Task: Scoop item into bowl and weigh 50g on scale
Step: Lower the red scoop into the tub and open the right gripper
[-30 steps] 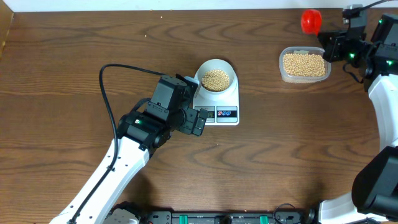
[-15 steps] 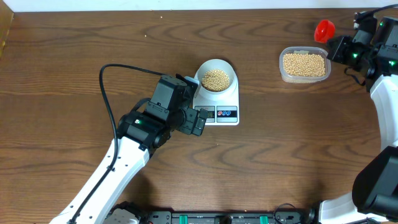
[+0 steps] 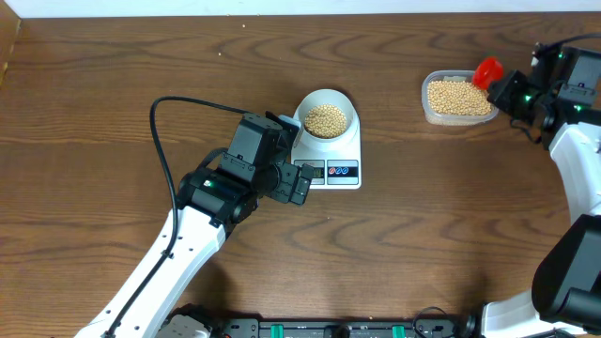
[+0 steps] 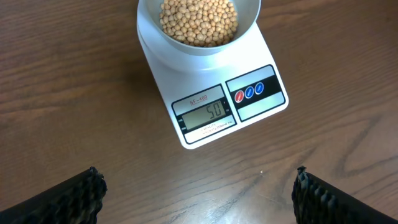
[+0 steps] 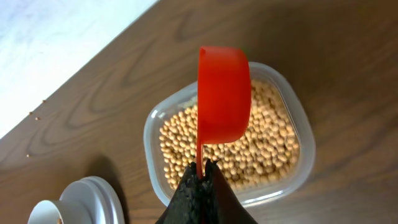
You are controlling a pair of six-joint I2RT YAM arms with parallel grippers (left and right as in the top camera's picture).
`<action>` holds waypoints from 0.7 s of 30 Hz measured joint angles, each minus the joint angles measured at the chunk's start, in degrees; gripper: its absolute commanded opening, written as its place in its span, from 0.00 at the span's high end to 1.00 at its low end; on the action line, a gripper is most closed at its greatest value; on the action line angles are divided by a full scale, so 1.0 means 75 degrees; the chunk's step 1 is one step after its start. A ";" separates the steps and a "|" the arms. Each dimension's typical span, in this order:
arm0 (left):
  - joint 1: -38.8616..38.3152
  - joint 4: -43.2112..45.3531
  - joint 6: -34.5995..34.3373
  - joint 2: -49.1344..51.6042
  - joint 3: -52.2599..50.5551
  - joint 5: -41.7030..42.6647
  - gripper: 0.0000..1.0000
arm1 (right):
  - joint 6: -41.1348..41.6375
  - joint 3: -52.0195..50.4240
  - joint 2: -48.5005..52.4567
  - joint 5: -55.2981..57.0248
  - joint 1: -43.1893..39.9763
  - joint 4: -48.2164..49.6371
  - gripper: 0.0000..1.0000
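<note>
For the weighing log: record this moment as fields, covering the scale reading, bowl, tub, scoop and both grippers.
scale: display reads 50
bowl: on the scale, holding beans
tub: at the table's right, apart from the scale, part-filled with beans
red scoop: above the tub, held by its handle; contents not visible
right gripper: shut on red scoop
left gripper: open, empty, at the scale's front edge
target: appears met, going by the display
</note>
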 measured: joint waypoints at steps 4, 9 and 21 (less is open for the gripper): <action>0.0000 0.0000 0.0000 0.0000 0.0000 0.0000 0.02 | 0.0233 -0.0187 0.0000 0.0006 0.0000 -0.0026 0.94; 0.0000 0.0000 0.0000 0.0000 0.0000 0.0000 0.02 | 0.0452 -0.0478 0.0000 -0.0012 0.0000 -0.0035 0.73; 0.0000 0.0000 0.0000 0.0000 0.0000 0.0000 0.02 | 0.0635 -0.0589 0.0000 -0.0236 -0.0026 -0.0854 0.17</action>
